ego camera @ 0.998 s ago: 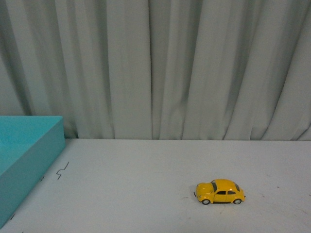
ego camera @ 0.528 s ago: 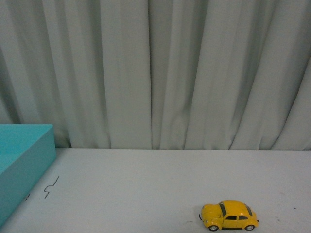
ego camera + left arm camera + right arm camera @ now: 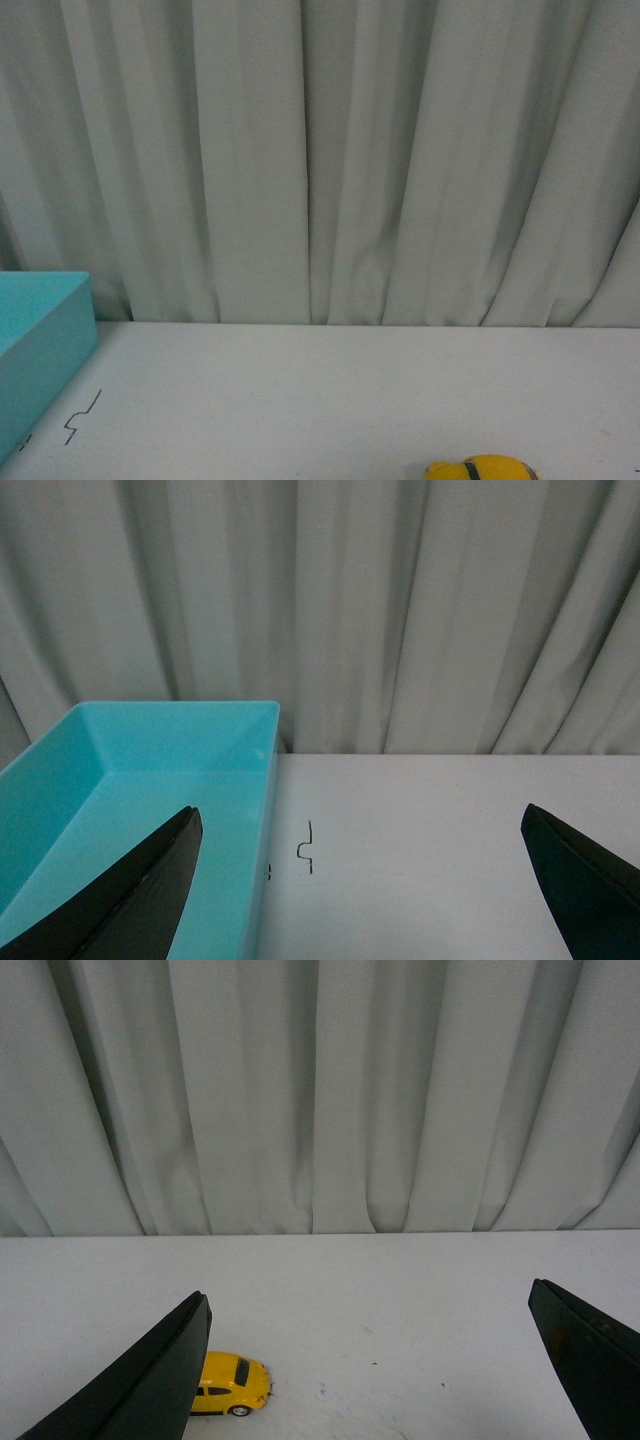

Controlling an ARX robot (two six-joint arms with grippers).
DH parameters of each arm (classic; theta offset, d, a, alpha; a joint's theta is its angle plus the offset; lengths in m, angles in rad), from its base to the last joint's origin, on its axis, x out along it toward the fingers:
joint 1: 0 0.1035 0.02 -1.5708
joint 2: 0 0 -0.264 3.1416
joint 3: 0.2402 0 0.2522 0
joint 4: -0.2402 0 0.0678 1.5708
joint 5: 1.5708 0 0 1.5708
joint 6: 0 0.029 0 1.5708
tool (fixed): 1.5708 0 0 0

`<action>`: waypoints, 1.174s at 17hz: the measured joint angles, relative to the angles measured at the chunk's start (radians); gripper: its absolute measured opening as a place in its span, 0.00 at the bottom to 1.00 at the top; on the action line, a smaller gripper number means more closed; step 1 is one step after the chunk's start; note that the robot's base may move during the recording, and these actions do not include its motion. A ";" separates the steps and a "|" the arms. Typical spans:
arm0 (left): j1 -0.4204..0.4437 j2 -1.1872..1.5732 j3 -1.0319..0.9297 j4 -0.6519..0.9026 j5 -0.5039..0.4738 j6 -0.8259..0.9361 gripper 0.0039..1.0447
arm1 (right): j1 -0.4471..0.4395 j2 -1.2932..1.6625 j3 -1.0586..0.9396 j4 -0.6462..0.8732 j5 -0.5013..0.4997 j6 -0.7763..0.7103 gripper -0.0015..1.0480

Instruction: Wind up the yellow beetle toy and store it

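Front view clips beetle at frame's bottom edge

Only its yellow roof shows there, right of centre on the white worktop. Right wrist view has it upright on its wheels, partly hidden behind one finger of the right tool, which gapes wide and empty. Wide and empty too, the left tool hangs beside the teal bin at the worktop's left.

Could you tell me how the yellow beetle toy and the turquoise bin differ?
The yellow beetle toy is small and rounded; the turquoise bin is far larger, boxy and open-topped. The toy sits right of centre, the bin far left. Both rest on the white table.
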 joint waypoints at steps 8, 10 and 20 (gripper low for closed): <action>0.000 0.000 0.000 0.000 0.000 0.000 0.94 | 0.006 0.003 0.000 0.024 0.032 0.010 0.94; 0.000 0.000 0.000 0.000 0.000 0.000 0.94 | -0.114 0.190 0.001 0.299 -0.023 0.045 0.94; 0.000 0.000 0.000 0.000 0.000 0.000 0.94 | -0.246 1.379 0.633 0.598 -0.822 -0.167 0.94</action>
